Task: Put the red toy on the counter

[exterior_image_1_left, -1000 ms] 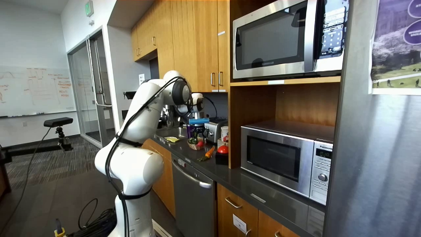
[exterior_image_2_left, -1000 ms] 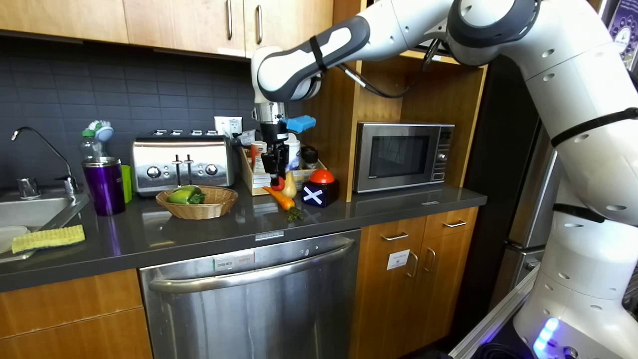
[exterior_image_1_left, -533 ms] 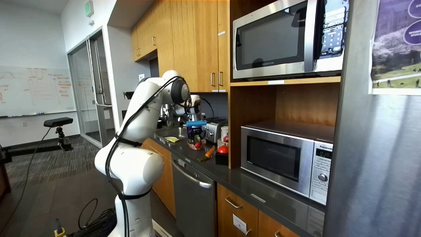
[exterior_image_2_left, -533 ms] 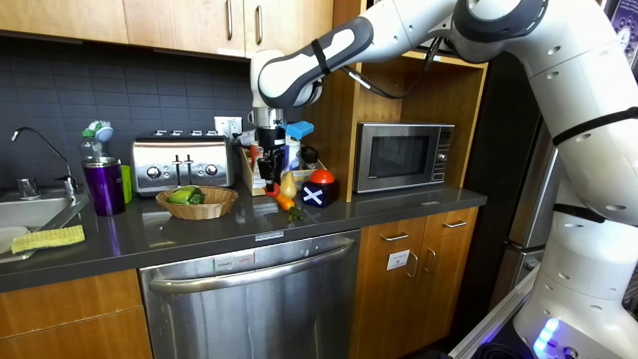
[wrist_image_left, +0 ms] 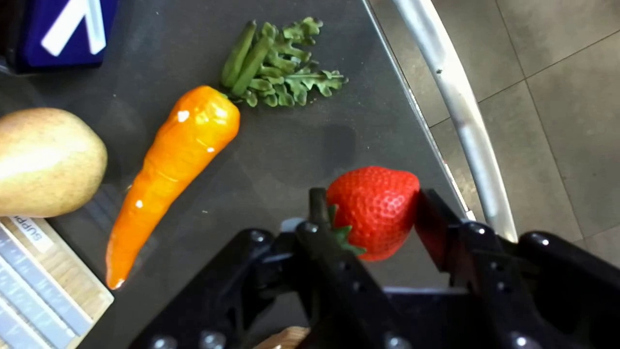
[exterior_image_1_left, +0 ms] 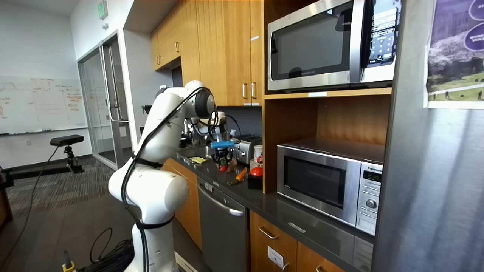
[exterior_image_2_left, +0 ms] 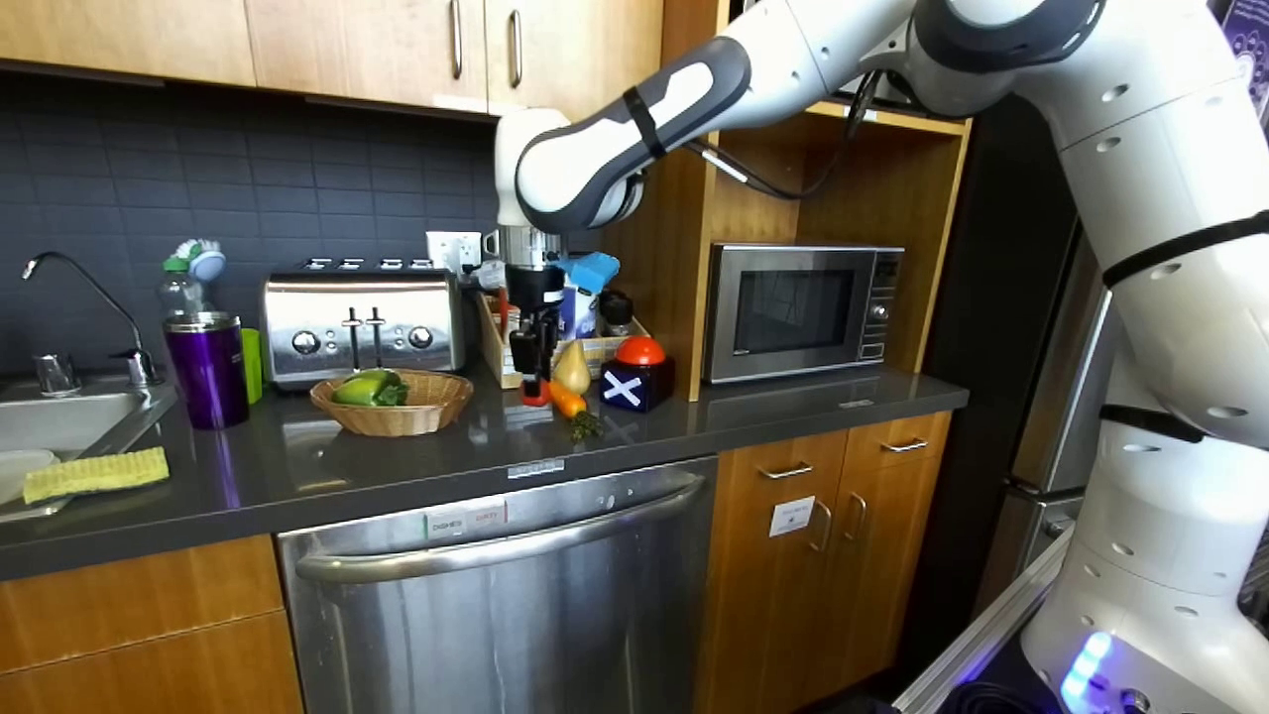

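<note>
The red toy is a strawberry with a green leaf cap. It sits between the two black fingertips in the wrist view, and its lower part shows in both exterior views. My gripper is shut on it, one fingertip against each side. In an exterior view the gripper points straight down with the toy low over the dark grey counter. I cannot tell whether the toy touches the surface. The counter also shows behind the toy in the wrist view.
A wicker basket with a green pepper stands left of the gripper. A carrot, a pear-shaped yellow toy and a dark box with a red dome lie to its right. A toaster stands behind.
My gripper has come down towards the counter with the strawberry in it and moved slightly left and nearer the counter's front edge. The other objects have stayed put.
</note>
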`<move>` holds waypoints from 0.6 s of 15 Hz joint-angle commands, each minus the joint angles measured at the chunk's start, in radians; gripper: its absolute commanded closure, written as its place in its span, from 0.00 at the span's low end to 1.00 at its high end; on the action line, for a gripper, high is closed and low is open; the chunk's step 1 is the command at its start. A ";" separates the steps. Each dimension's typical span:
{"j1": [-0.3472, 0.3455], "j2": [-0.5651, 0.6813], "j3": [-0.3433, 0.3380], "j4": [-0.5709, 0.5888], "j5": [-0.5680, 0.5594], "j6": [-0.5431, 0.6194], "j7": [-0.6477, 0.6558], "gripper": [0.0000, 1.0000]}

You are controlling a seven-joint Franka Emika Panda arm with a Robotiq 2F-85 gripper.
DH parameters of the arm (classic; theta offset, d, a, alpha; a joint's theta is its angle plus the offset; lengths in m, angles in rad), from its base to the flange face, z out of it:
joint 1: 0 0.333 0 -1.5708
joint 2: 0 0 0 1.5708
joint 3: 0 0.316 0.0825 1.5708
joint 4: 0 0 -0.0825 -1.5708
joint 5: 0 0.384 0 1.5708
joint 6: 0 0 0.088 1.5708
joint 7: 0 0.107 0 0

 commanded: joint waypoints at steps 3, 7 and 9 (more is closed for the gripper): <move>-0.001 -0.018 -0.003 -0.042 -0.044 0.039 -0.026 0.76; -0.006 0.000 -0.009 -0.044 -0.066 0.036 -0.029 0.76; -0.009 0.009 -0.007 -0.041 -0.064 0.039 -0.030 0.76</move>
